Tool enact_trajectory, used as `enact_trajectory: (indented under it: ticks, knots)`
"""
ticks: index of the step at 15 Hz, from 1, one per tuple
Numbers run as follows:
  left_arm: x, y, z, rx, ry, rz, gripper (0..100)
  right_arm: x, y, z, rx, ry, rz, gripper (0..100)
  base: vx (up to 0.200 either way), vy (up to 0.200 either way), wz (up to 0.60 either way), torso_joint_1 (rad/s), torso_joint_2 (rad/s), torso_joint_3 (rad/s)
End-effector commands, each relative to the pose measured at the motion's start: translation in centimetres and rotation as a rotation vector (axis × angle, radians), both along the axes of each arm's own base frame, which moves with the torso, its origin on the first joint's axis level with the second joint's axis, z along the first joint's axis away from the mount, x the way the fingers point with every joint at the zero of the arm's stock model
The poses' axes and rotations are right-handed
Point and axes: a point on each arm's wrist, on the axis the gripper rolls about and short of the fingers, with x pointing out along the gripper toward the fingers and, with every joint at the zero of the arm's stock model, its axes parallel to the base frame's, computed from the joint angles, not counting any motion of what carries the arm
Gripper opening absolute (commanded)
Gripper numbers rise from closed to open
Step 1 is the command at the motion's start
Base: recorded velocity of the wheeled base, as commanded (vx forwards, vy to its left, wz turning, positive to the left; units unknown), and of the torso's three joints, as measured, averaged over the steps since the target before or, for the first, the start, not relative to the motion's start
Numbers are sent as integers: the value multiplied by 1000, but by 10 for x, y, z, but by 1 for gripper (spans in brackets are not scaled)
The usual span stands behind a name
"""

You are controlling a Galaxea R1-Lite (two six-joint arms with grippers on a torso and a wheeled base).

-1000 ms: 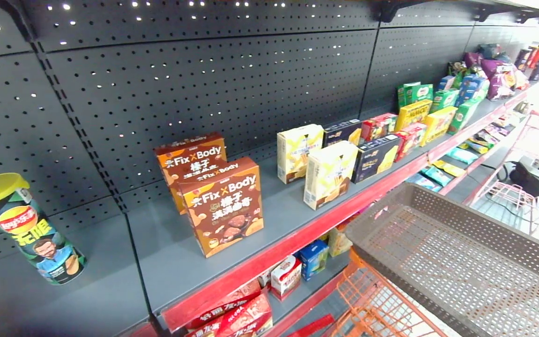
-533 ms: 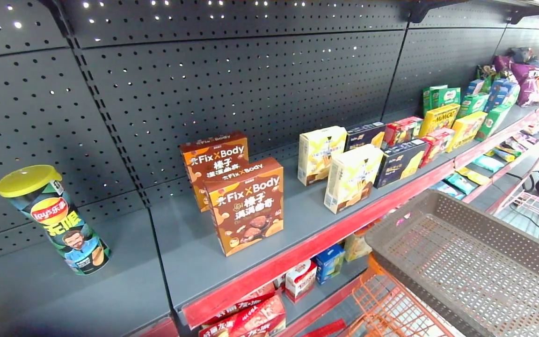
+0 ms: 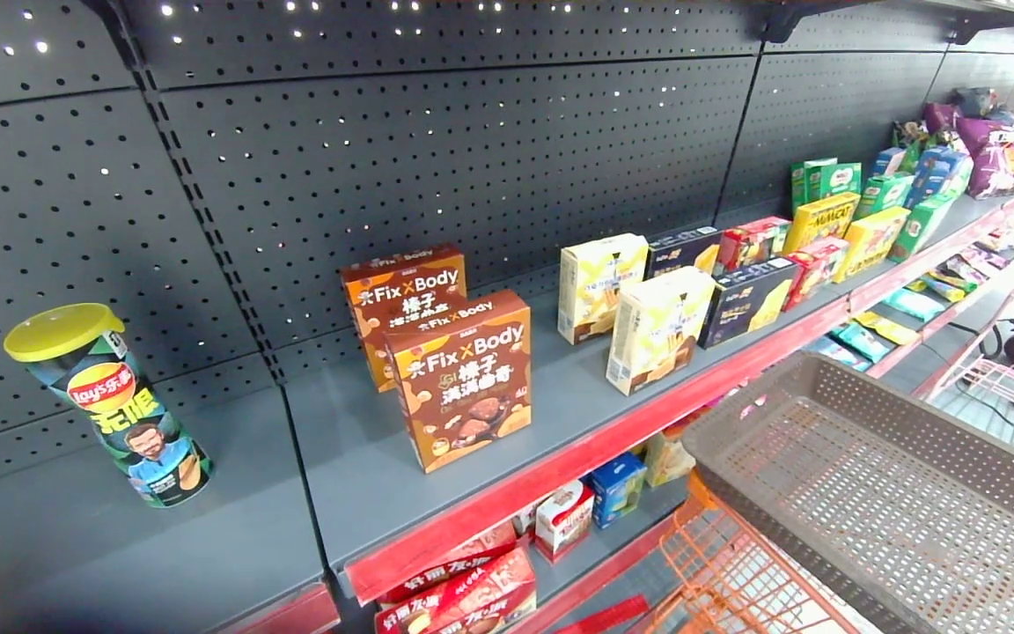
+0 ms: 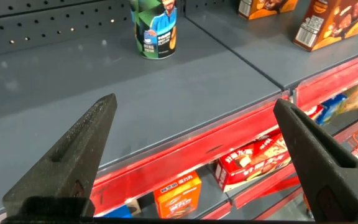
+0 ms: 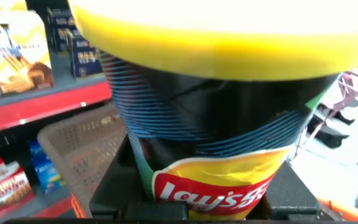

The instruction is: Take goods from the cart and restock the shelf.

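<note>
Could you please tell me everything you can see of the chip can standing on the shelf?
The chip can is a tall cylinder with a flat yellow lid and a dark wrapper in green and blue bearing a red and yellow logo and a pictured man. It stands upright and closed on the grey shelf, well left of the brown boxes. Only the shelf touches it.

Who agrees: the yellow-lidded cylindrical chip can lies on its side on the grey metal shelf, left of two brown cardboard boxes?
Wrong: the head view shows the yellow-lidded cylindrical chip can standing upright on the grey metal shelf, left of the two brown cardboard boxes.
</note>
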Motion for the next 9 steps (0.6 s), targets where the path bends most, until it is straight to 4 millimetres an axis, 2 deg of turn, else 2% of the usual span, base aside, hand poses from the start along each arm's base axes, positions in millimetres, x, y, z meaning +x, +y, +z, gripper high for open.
enact_trajectory:
  ticks: [1, 2, 4, 9]
  knots:
    - [0, 0, 0, -3, -1, 2, 100, 0, 0, 0, 0, 0, 1, 0, -200, 0, 0, -2, 2, 2]
    - [0, 0, 0, -1, 0, 2, 100, 0, 0, 0, -2, 1, 1, 0, -200, 0, 0, 2, 7, 2]
    - [0, 0, 0, 0, 1, 0, 100, 0, 0, 1, -3, -15, 2, 0, -200, 0, 600, 14, 12, -2]
    - [0, 0, 0, 0, 0, 0, 100, 0, 0, 2, -5, -23, 3, 0, 0, 0, 600, -5, -3, 2]
